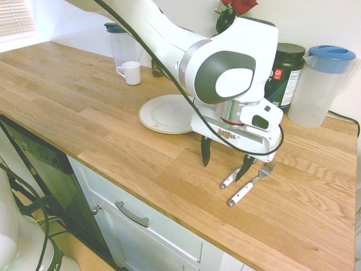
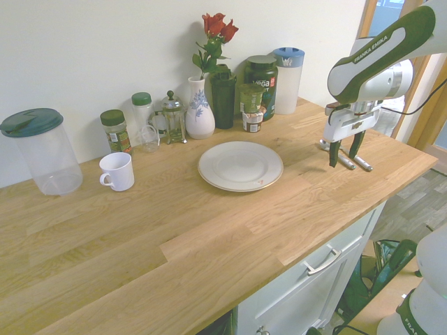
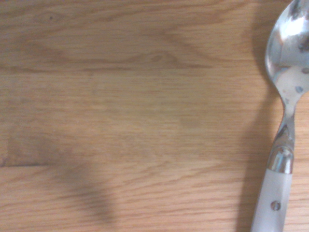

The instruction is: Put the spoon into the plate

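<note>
Jaws wide; the gripper (image 1: 221, 164) points down above the spoon (image 3: 285, 121); arm bent.

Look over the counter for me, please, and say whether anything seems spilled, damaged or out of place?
Nothing stands out: the plate lies flat, the mug and the flower vase stand upright, and the spoon and fork lie side by side, with no spill visible.
</note>
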{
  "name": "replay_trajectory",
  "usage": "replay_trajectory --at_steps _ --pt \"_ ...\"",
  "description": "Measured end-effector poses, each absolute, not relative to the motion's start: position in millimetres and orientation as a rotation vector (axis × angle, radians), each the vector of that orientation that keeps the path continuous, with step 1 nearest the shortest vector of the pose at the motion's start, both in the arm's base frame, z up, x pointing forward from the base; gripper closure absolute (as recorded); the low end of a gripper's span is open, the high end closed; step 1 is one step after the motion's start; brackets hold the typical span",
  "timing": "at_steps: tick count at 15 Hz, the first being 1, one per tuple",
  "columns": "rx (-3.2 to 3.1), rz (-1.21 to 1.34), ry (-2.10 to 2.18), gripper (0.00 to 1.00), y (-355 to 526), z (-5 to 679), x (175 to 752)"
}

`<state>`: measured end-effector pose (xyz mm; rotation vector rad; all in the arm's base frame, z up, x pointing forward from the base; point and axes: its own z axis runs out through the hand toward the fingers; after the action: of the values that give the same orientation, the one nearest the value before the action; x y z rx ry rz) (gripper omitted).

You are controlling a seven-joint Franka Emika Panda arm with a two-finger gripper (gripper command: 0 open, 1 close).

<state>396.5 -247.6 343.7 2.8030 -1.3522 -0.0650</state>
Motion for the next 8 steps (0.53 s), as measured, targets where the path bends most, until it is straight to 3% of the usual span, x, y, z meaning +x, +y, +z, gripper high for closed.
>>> replay_trajectory --at_steps 8 --pt "2.751 -0.076 -1.399 1.0 -245.5 332.0 405.7"
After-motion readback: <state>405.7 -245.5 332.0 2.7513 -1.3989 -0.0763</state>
